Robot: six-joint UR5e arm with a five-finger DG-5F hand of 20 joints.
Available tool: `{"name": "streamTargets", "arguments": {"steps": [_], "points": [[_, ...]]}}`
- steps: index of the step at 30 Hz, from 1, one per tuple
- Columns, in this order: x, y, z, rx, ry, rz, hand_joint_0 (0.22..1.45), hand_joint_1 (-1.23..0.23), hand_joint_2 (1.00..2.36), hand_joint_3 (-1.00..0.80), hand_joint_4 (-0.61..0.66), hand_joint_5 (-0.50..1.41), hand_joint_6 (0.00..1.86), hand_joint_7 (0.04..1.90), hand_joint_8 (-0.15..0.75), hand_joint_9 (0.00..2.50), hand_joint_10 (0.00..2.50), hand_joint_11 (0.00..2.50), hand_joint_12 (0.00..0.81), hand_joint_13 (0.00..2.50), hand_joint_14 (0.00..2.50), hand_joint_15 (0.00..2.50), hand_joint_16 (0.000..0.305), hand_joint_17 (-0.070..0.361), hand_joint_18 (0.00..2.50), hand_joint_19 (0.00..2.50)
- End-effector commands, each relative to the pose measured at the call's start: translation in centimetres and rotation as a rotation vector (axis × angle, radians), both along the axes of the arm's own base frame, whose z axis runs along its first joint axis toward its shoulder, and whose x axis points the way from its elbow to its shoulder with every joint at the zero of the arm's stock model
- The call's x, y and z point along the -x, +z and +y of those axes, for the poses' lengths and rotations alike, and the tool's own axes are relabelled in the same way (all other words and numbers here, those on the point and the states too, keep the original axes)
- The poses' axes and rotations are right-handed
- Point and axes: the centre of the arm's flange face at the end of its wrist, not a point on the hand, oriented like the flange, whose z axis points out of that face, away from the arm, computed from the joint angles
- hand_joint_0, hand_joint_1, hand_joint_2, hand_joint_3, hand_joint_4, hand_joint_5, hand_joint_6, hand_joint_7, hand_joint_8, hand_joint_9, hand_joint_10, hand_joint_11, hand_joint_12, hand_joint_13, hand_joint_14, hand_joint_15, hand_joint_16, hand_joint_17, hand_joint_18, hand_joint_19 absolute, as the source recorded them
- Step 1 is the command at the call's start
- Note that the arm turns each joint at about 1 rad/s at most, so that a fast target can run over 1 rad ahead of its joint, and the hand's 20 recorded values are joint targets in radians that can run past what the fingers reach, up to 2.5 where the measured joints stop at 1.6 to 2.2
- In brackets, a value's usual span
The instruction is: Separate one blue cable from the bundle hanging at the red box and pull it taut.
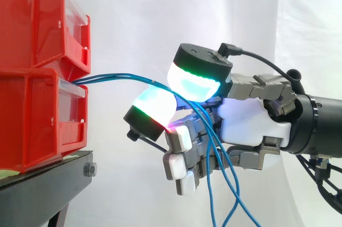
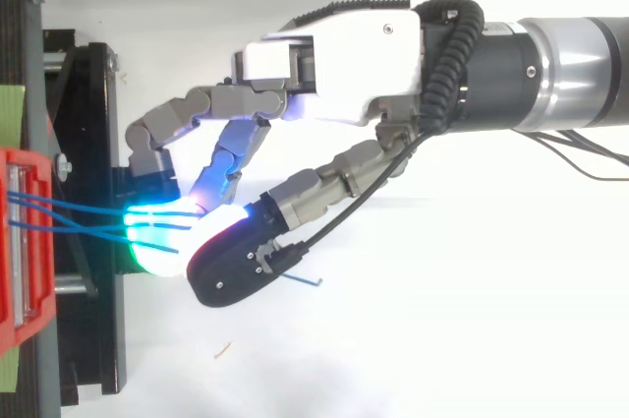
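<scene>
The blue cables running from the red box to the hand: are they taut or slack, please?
Slack: in the side view the blue cables arc gently out of the red box, then droop past the hand.

Side and overhead, both near hand (image 1: pixel 251 125)

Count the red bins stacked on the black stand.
2. The upper red bin sits on the lower red bin, at the left on the black stand; the blue cables leave the lower one. More may lie past the frame's edge.

Robotics lab test rig: white curtain (image 1: pixel 214 13), stacked red bins (image 1: pixel 32 109), black stand (image 1: pixel 48 176).
</scene>
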Motion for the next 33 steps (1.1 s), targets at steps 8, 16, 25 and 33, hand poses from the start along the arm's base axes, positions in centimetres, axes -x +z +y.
{"name": "streamTargets", "arguments": {"steps": [8, 16, 25, 33], "points": [[-0.07, -0.07, 0.24, -0.002, 0.002, -0.002, 0.66, -0.78, 1.00, -0.43, 0.23, -0.17, 0.78, 1.02, 0.373, 0.93, 0.01, 0.73, 0.407, 0.97, 0.01, 0.45, 0.046, 0.104, 0.91, 0.47], [-0.01, 0.01, 0.15, -0.003, 0.004, 0.000, 0.60, -0.67, 1.00, -0.50, 0.21, -0.14, 0.79, 1.04, 0.374, 0.96, 0.02, 0.73, 0.403, 0.99, 0.02, 0.46, 0.045, 0.102, 0.92, 0.50], [0.00, 0.01, 0.04, -0.018, 0.006, 0.002, 0.64, -0.63, 1.00, -0.46, 0.19, -0.12, 0.78, 1.11, 0.379, 1.02, 0.02, 0.73, 0.399, 1.02, 0.01, 0.46, 0.045, 0.100, 0.94, 0.51], [-0.01, -0.01, 0.28, -0.028, 0.011, 0.005, 0.65, -0.77, 1.01, -0.36, 0.19, -0.16, 0.84, 1.09, 0.375, 0.95, 0.02, 0.75, 0.407, 1.00, 0.02, 0.47, 0.046, 0.103, 0.94, 0.51]]}}
